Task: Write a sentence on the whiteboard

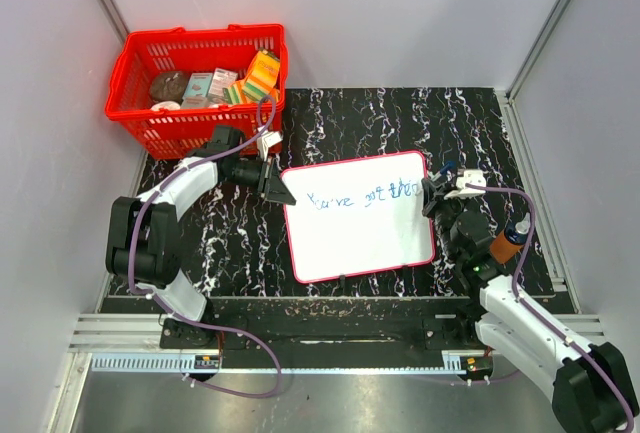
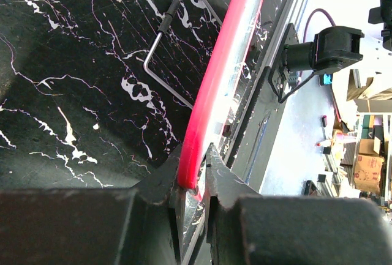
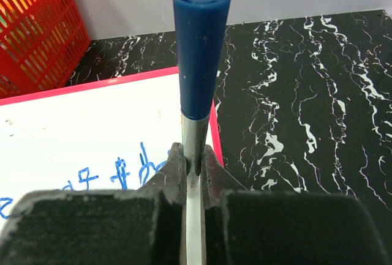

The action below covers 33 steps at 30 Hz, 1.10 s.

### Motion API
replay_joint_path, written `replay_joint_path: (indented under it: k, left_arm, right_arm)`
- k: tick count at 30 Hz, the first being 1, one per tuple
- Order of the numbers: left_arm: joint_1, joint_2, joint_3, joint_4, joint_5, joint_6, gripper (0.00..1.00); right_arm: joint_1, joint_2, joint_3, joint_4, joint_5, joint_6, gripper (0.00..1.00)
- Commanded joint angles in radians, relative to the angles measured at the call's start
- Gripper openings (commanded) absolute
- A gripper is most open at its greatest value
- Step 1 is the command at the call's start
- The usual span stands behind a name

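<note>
**Pen at the last word**

Red-framed white rectangular whiteboard (image 1: 350,243) on the black marbled table (image 1: 480,123), blue handwritten sentence (image 1: 365,196) across its top; my left gripper (image 2: 195,167) pinches the frame to steady it; my right gripper (image 3: 195,161) clamps the blue-ended marker (image 3: 201,44) at the line's end.

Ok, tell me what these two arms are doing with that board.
The left gripper is clamped on the red frame of the whiteboard at its far-left corner, apparently steadying it. The right gripper holds a blue-ended marker at the board's right edge, beside the end of the sentence, one line of blue handwriting across the upper part. The marker is not touching the surface. A red basket sits at the back left.
</note>
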Motion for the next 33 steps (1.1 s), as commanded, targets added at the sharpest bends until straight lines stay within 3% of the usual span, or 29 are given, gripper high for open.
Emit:
replay_joint_path:
  k: [1,22,33]
  left_arm:
    - [-0.007,-0.024,-0.002,0.080,-0.262,0.140,0.00]
    - [-0.013,-0.023,0.002,0.074,-0.268,0.143,0.00]
    - [-0.012,-0.023,0.001,0.071,-0.268,0.141,0.00]
  right_arm:
    - [-0.004,-0.003,-0.004,0.003,0.000,0.025,0.00]
    - [-0.006,0.095,0.010,0.109,-0.057,0.093,0.00]
    - [-0.006,-0.202,0.062,-0.121,-0.007,0.081,0.00]
